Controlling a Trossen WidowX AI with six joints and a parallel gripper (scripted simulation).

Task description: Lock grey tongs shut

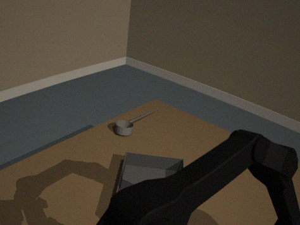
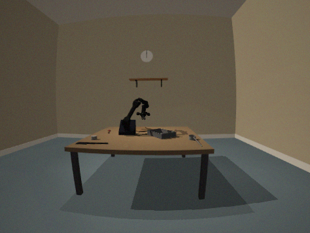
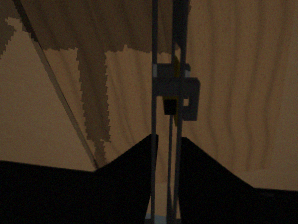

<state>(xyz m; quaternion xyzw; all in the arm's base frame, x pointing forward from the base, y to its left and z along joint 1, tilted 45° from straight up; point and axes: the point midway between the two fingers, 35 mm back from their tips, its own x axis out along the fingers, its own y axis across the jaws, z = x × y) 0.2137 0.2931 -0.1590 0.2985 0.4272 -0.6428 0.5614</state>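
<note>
My gripper [image 3: 167, 144] [image 2: 143, 118] is shut on the grey tongs [image 3: 175, 86]. It points down above the table in the exterior view; in the top view it is out of frame. In the wrist view the two tong arms run nearly parallel and close together between the fingers, with a grey block and a dark and yellow part between them. Whether the lock is engaged cannot be told. The wooden board [image 3: 230, 130] shows wavy grain below the tongs in the wrist view. The grey roasting tin [image 1: 145, 173] [image 2: 162, 135] stands on the table, partly behind the arm in the top view.
A grey long-handled pan [image 1: 123, 128] [image 2: 191, 137] stands beyond the tin. In the exterior view a small pale cup [image 2: 94, 137], a long dark object [image 2: 92, 143] and a small red item [image 2: 109, 131] lie on the left of the table [image 2: 137, 146].
</note>
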